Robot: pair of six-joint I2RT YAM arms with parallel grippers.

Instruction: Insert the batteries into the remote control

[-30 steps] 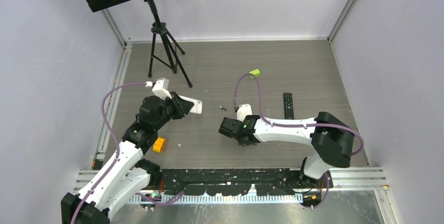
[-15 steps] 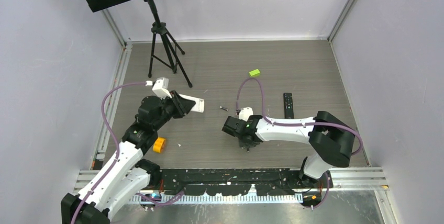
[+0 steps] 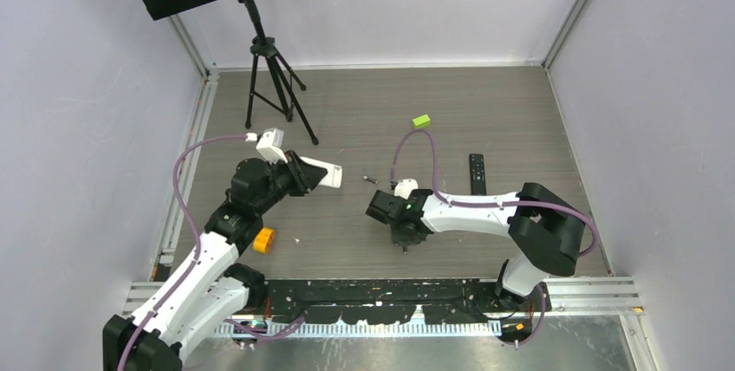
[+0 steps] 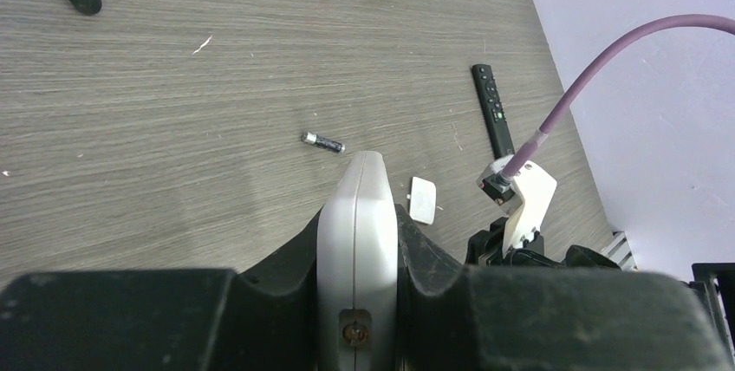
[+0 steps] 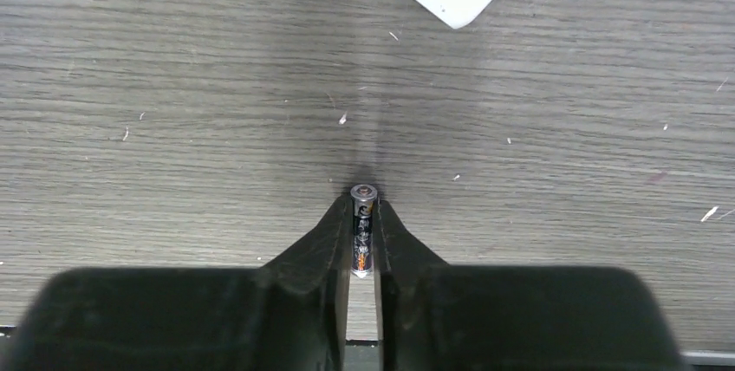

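Observation:
My left gripper (image 3: 299,177) is shut on a white remote control (image 3: 324,174) and holds it edge-up above the table; in the left wrist view the remote (image 4: 357,232) sits clamped between the black fingers. My right gripper (image 3: 404,239) points down at the table at centre, shut on a slim dark battery (image 5: 362,225) with orange marks, held level with its pale end at the fingertips. A second dark battery (image 3: 370,179) lies loose on the table between the arms and also shows in the left wrist view (image 4: 322,142). A white battery cover (image 4: 423,199) lies beside the right wrist.
A black remote (image 3: 477,173) lies right of centre. A lime-green block (image 3: 421,120) sits farther back. An orange block (image 3: 263,239) lies near my left arm. A black tripod (image 3: 273,76) with a perforated plate stands at the back left. Purple walls enclose the table.
My right gripper has turned downward and shifted slightly nearer, with its cable loop lowering. My left gripper has moved the white remote a little to the right.

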